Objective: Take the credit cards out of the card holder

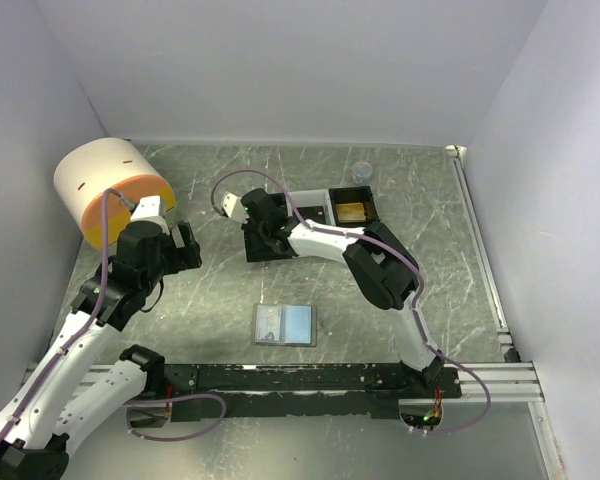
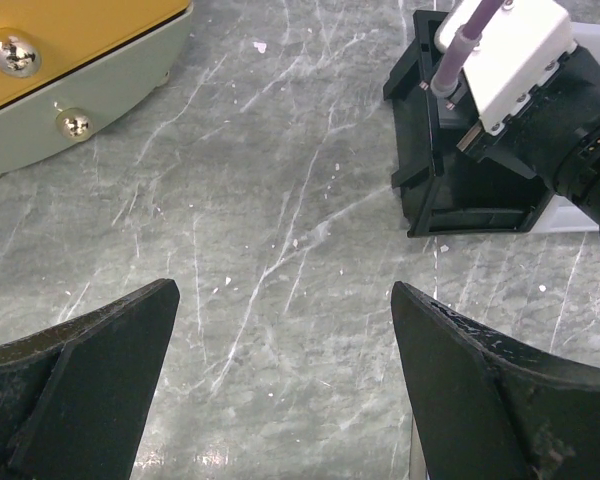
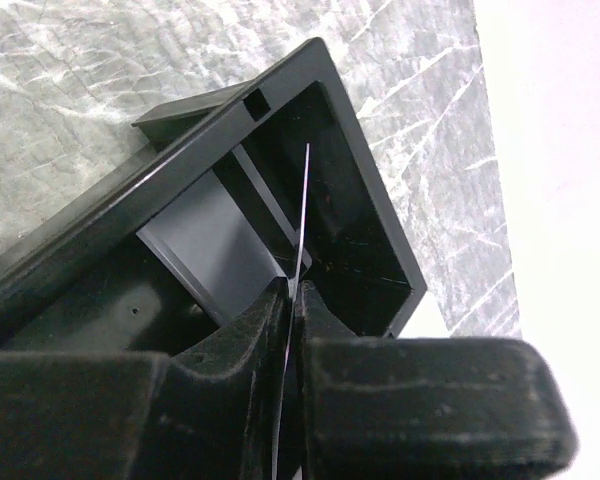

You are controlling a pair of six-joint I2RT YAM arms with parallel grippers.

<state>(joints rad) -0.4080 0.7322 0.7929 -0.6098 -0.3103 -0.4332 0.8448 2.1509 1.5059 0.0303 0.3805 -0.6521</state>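
So this looks like the drop-off part of the job: the right pincer (image 3: 290, 300) is clenched on a card (image 3: 302, 210), which the wrist view only shows edge-on as a thin pale line sticking out from between the fingers. It's hanging right over one end compartment of the black tray (image 3: 365, 230), tilted a bit rather than dead upright. I can't tell whether the card's lower edge is touching the tray floor yet. The card holder (image 1: 286, 325) is lying open and flat on the grey marbled surface (image 2: 280, 200), close to the arm bases and well apart from the tray, with nothing gripping it. There might be another card sitting in its left leaf, but it's too small in the overhead view to say for sure. The left pincer (image 2: 283, 300) is released, fingers spread wide with nothing between them, hovering over bare surface between the tray and the big round yellow-and-white thing (image 1: 113, 190). One of the tray's other compartments has something gold-coloured (image 1: 352, 211) in it. My guess for the next move: let go of the card so it drops inside the compartment walls and doesn't hang up on the rim. Then swing the right arm back to the card holder for whatever's left. Since the wallet is loose and light, the idle left arm will probably need to pin it down.
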